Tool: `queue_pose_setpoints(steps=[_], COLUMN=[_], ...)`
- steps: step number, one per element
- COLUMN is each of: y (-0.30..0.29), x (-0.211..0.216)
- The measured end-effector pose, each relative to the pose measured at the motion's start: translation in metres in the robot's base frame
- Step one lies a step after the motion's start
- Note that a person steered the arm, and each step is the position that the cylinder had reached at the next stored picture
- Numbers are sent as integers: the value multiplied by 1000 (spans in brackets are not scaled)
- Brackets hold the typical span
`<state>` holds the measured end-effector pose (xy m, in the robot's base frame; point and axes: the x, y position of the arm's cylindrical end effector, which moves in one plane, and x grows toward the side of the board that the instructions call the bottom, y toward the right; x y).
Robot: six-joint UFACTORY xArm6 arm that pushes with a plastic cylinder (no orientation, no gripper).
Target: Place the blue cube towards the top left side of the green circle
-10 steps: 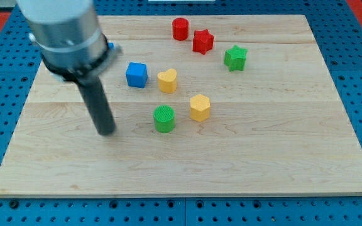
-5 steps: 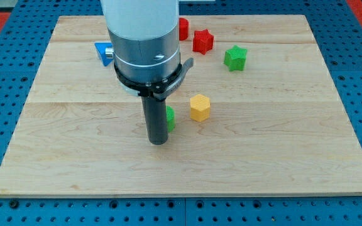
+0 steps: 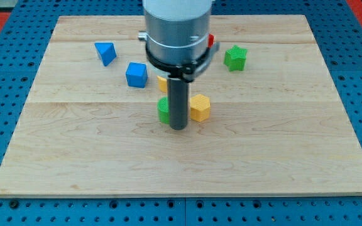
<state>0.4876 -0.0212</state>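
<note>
The blue cube (image 3: 136, 75) sits on the wooden board, up and to the left of the green circle (image 3: 163, 110). The green circle is mostly hidden behind my rod; only its left edge shows. My tip (image 3: 179, 127) rests on the board just at the lower right of the green circle, between it and the yellow hexagon (image 3: 200, 107). The tip is well below and to the right of the blue cube.
A blue triangle (image 3: 105, 52) lies at the upper left. A yellow block (image 3: 161, 81) peeks out beside the arm, right of the blue cube. A green star (image 3: 235, 57) is at the upper right. A red block (image 3: 211, 41) is mostly hidden behind the arm.
The arm has swept from the view's left to the right, passing the green circle. The blue cube and blue triangle, covered earlier, now show.
</note>
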Motion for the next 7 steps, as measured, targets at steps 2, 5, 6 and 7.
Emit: queue_pose_setpoints(steps=[2, 5, 6, 7], y=[-4, 53, 92, 96], x=[-23, -2, -2, -11])
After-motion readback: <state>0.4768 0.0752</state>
